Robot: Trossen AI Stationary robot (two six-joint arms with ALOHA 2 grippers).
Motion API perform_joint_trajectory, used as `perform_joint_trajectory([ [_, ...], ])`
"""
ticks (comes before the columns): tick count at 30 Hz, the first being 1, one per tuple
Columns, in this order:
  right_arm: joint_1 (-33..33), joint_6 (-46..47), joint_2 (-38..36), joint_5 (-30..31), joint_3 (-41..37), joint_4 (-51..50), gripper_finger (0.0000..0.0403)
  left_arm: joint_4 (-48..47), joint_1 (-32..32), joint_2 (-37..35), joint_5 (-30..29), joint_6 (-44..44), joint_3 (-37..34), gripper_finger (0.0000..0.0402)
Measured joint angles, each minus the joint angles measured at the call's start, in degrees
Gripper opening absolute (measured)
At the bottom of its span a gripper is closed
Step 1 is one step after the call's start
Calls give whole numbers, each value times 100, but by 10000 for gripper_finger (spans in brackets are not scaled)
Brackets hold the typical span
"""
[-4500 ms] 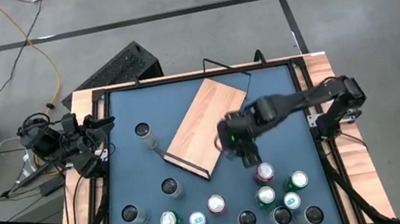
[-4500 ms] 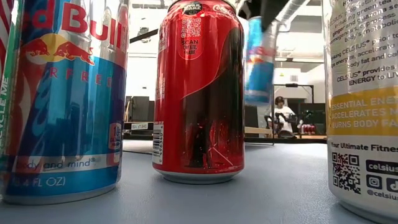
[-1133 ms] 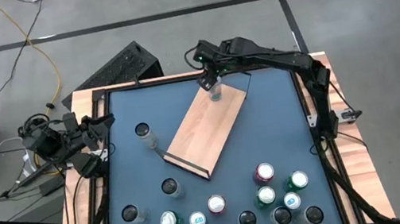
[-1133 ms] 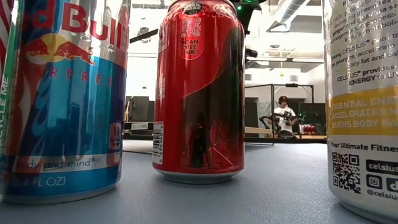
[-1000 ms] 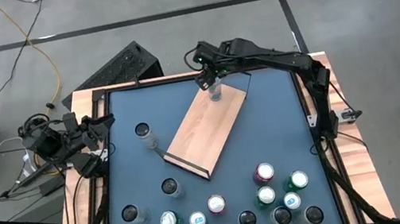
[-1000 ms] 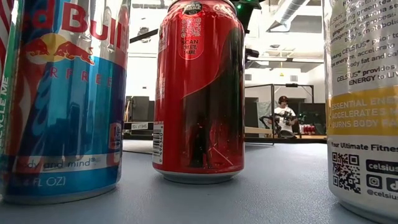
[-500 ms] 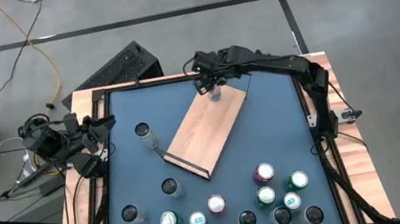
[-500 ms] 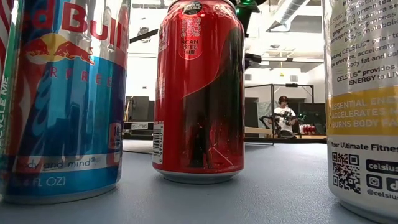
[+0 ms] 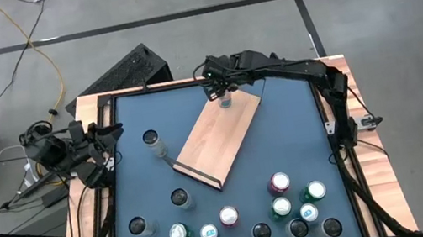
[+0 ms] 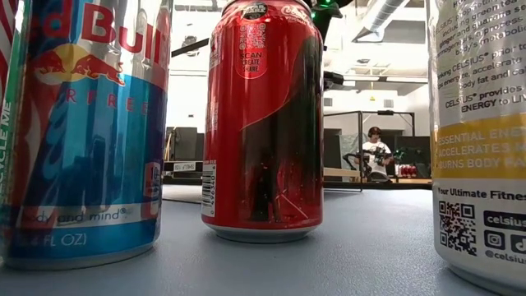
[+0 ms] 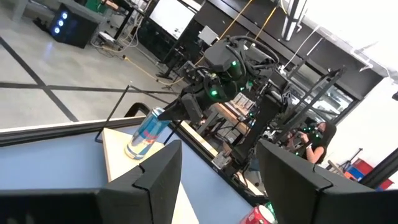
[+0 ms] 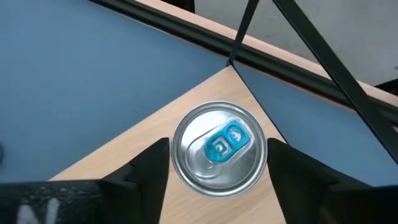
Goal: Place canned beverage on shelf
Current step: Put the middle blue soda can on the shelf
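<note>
One slim blue-and-silver beverage can (image 12: 219, 148) stands upright at the far corner of the light-wood shelf board (image 9: 219, 137). Right tool (image 9: 222, 90) straddles it, fingers still gripping its sides. Risk: a finger catching the rim on withdrawal would topple it.

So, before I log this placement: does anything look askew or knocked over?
The shelf lies diagonally across the table. The can stands upright at its far corner, near the edge, between the right gripper's fingers.
</note>
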Motion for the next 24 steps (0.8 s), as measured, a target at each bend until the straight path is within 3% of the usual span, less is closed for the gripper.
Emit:
perform_joint_trajectory([
  [7, -13, -243, -7, -130, 2, 5, 177, -11, 0, 0, -4, 1, 0, 194],
  [12, -40, -694, -11, -245, 4, 2, 177, -9, -1, -1, -4, -1, 0, 194],
  [20, -119, -2627, -11, -335, 7, 69, 182, -7, -1, 0, -3, -3, 0, 194],
  [24, -273, -3661, -14, -723, 11, 113, 184, -2, 0, -1, -6, -3, 0, 194],
])
